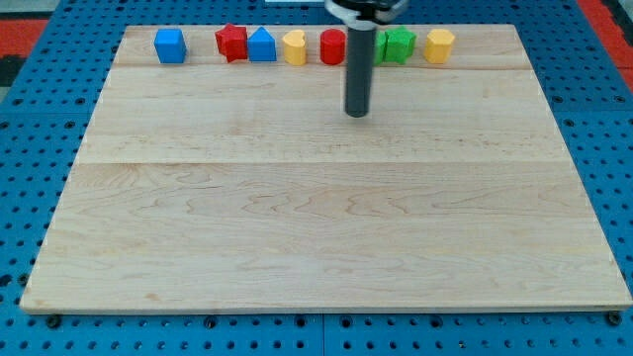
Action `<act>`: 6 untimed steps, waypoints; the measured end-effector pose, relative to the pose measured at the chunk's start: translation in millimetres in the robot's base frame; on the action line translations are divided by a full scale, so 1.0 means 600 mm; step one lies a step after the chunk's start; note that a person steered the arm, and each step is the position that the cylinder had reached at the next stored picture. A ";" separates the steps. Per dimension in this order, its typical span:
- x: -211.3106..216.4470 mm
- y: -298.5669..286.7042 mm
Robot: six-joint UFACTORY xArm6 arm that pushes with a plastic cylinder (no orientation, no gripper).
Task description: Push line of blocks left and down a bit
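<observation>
A line of blocks runs along the board's top edge. From the view's left: a blue cube (170, 45), a red star (231, 43), a blue house-shaped block (261, 45), a yellow heart (294, 46), a red cylinder (332, 46), a green block partly hidden behind the rod, a green star (400, 44) and a yellow hexagon (439, 45). My tip (356, 112) rests on the board just below the line, under the gap between the red cylinder and the green blocks. It touches no block.
The wooden board (316, 227) lies on a blue perforated table (30, 138). The arm's dark rod comes down from the view's top centre and covers part of the green block.
</observation>
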State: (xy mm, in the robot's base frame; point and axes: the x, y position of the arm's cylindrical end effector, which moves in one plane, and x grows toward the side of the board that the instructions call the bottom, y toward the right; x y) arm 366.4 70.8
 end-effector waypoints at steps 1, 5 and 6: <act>-0.009 0.117; -0.266 0.132; -0.285 0.026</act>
